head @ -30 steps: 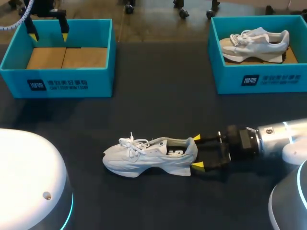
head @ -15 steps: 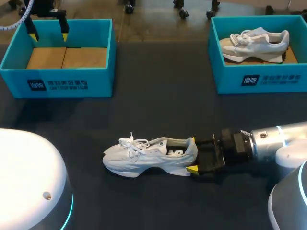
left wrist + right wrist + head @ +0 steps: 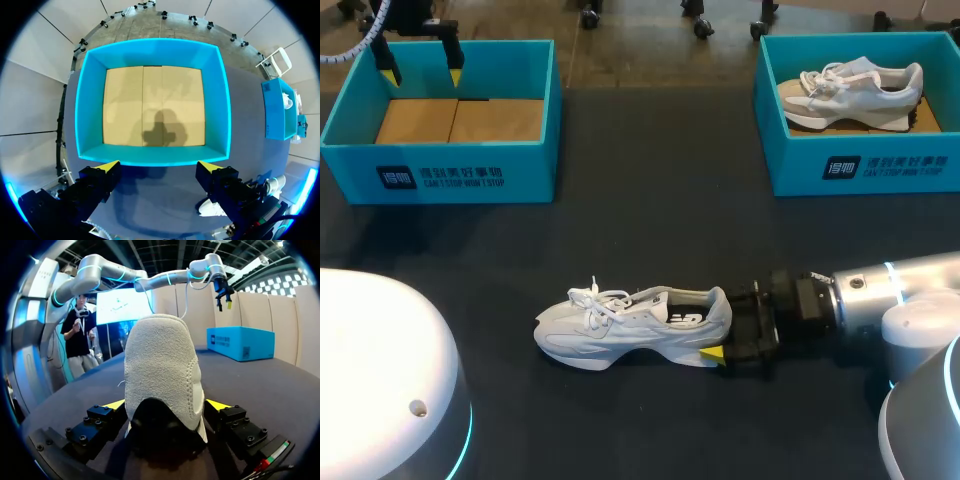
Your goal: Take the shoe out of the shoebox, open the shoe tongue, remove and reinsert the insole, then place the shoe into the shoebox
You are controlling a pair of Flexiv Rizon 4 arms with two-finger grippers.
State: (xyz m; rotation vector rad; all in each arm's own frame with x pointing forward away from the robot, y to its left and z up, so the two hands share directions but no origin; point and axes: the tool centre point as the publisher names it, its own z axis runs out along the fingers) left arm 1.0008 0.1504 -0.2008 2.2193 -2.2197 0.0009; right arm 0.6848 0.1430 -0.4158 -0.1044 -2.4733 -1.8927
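One shoe (image 3: 635, 325) sits on its sole in the middle of the table (image 3: 650, 230), toe toward your left side and heel pointing straight at your right gripper (image 3: 720, 322). Its spread fingers (image 3: 116, 404) straddle that heel with no clear clamp. Your left gripper (image 3: 159, 166) hangs spread above the empty shoebox (image 3: 90, 110), well apart. One right fingertip hides behind the heel, and you can see the insole.

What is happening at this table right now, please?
A pale shoe stands on the dark table. The right gripper is at its heel with one open finger on each side, and it does not look clamped. The left gripper hangs open above the empty left shoebox. A second shoe lies in the right shoebox.
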